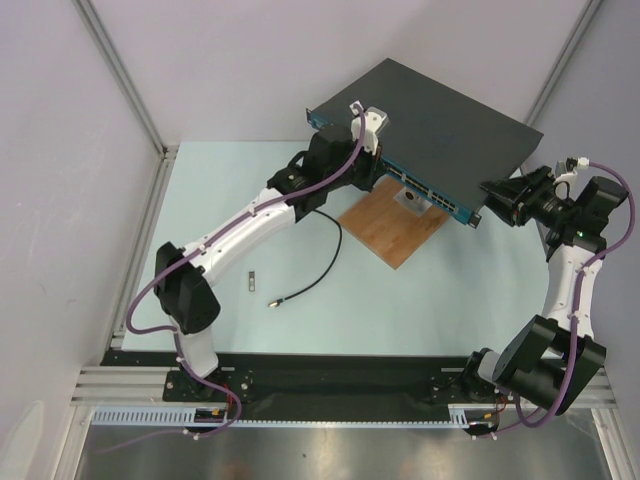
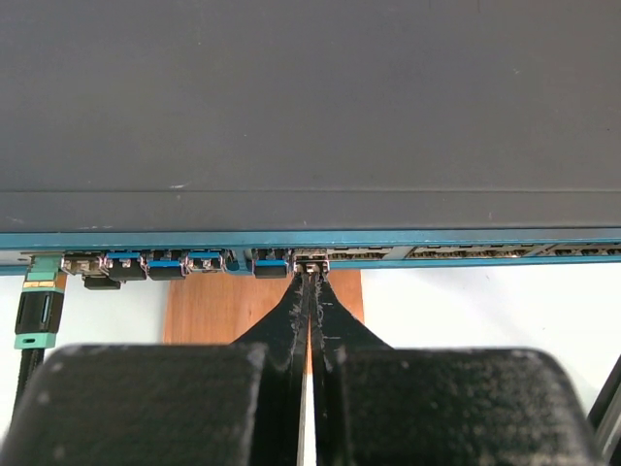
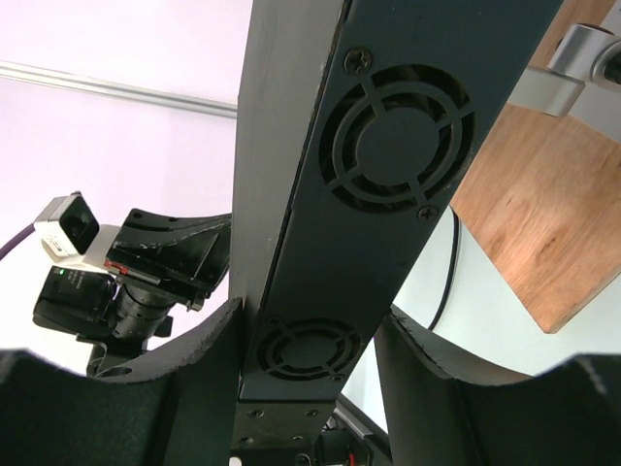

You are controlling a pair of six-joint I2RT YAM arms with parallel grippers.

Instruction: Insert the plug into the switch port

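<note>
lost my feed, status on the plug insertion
left gripper shut, tips at a switch front port. right gripper clamped on its fan end. a small metal piece sits in that port.

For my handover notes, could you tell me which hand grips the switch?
The right hand, clamping the switch's fan-grille end; the left hand is shut at the front ports.
</note>
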